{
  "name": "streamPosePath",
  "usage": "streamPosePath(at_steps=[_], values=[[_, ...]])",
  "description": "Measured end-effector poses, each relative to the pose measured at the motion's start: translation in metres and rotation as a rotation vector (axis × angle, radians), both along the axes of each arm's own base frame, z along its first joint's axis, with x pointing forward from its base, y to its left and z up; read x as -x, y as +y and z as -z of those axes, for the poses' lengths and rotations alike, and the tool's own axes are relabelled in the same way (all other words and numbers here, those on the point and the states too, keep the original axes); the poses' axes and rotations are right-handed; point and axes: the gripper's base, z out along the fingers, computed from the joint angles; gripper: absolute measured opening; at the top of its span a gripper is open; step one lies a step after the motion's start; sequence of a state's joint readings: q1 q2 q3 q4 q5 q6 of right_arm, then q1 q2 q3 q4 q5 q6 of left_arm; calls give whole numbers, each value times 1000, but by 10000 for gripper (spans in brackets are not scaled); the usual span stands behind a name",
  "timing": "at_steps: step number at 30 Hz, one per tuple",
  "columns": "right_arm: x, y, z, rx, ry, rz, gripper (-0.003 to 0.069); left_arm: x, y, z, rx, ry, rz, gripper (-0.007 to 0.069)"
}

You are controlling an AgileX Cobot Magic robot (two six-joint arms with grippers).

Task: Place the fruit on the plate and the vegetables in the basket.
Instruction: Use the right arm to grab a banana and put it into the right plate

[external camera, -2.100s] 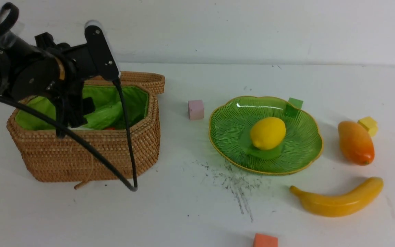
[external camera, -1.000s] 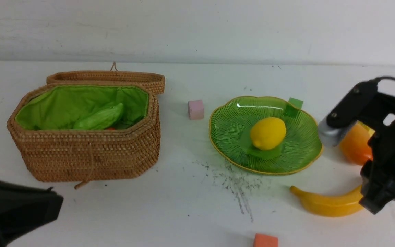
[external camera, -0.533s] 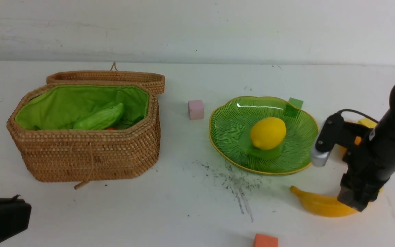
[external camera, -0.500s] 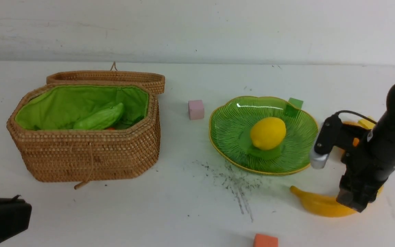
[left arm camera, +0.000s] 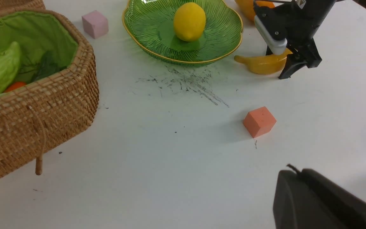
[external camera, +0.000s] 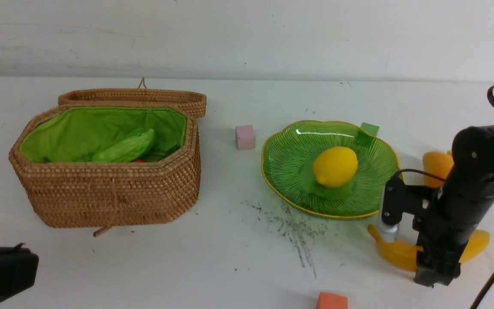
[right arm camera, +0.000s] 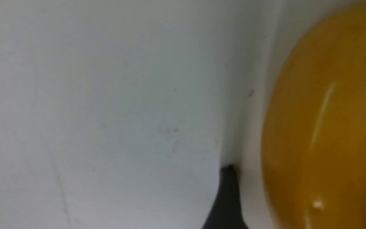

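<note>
Right tool astride banana, lemon on plate, gourd in basket

The lemon is yellow, the ribbed plate green with yellow rim, the woven basket brown.

Bright, even overhead light; white desk slightly washed out. Glare streak on plate far rim, faint green cast just before plate. Shadows soft, pale. Right wrist view heavily blurred: banana unfocused, small highlights.
</note>
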State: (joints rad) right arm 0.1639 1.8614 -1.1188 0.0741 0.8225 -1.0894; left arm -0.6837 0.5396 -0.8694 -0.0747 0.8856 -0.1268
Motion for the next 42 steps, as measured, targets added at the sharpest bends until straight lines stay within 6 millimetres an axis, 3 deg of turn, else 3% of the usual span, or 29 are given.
streamPosePath(at_steps=[4, 11, 13, 19, 21, 24, 29, 30, 33, 38, 42], values=[[1, 1, 0, -6, 13, 4, 326, 0, 0, 0, 0, 0, 0, -13], [19, 4, -14, -51, 153, 68, 318, 0, 0, 0, 0, 0, 0, -13], [22, 7, -33, -106, 125, 157, 318, 0, 0, 0, -3, -2, -2, -13], [11, 37, -132, -391, -87, 395, 318, -4, -2, -9, 65, -92, -12, -13], [4, 52, -155, -461, -129, 415, 318, -6, -3, -15, 108, -141, -16, -13], [-9, 76, -168, -518, -143, 416, 318, -7, -4, -20, 148, -187, -20, -13], [-43, 100, -147, -530, -129, 435, 318, -11, -7, -19, 145, -177, -22, -13], [-61, 105, -131, -527, -130, 459, 318, -12, -8, -19, 145, -168, -23, -13], [-85, 108, -109, -531, -147, 498, 318, -14, -9, -18, 142, -158, -23, -13], [-106, 114, -80, -523, -141, 523, 318, -14, -9, -20, 154, -173, -24, -13], [-114, 114, -73, -517, -177, 526, 361, -14, -9, -20, 155, -174, -24, -10]])
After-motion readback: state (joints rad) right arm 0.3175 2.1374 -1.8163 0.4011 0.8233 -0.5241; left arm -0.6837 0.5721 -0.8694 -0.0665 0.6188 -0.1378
